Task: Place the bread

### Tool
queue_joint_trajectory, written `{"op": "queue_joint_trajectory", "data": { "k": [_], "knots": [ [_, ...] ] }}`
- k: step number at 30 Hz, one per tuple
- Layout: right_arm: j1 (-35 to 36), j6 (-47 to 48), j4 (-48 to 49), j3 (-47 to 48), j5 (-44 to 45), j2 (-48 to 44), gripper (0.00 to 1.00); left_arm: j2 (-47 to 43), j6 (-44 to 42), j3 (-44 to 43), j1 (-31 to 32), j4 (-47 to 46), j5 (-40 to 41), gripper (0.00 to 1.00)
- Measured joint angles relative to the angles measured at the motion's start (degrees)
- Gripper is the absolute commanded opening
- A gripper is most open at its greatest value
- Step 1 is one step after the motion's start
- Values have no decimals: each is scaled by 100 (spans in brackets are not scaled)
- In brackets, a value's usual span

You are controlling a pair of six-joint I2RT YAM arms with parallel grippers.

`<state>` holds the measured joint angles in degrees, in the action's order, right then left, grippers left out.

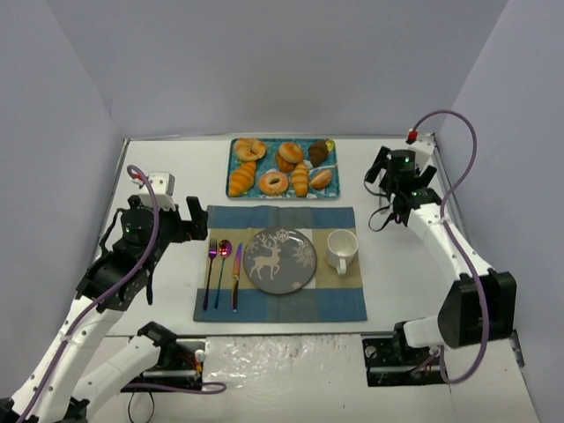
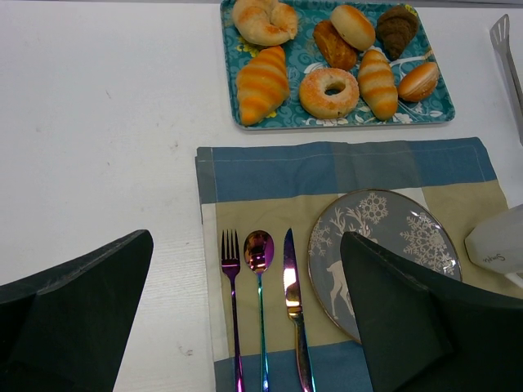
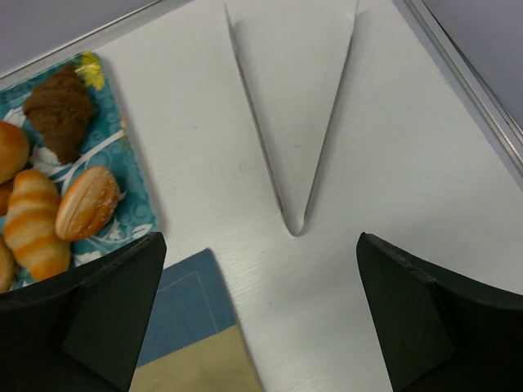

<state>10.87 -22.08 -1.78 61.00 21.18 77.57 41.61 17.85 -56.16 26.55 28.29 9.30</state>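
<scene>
Bread [image 3: 86, 202] lies on tray [image 2: 296, 57] among other pastries. Left gripper [image 2: 245, 238] and right gripper [image 3: 260, 239]: jaws wide apart, empty, both clear of it.

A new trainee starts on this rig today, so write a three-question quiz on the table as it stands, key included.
1. True or false: the bread already lies on the plate.
2. Which tool lies on the table beside the tray? A. tongs B. whisk C. ladle
3. Fill in: left of the plate, from left to right, lie the fork, the spoon and the ____.
Key: 1. False, it is on the tray. 2. A. 3. knife.
</scene>
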Motion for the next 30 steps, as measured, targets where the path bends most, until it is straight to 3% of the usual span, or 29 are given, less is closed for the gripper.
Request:
{"op": "queue_joint_trajectory", "data": {
  "k": [5,15,30],
  "knots": [
    [-537,-40,307,-77,-448,367,100,-34,0,0,2,0,0,97],
    [-862,95,834,-66,-1438,1728,100,-56,0,0,2,-11,-2,97],
    [-1182,156,887,750,-1844,2600,100,-56,-66,0,6,-9,142,97]
  ]
}}
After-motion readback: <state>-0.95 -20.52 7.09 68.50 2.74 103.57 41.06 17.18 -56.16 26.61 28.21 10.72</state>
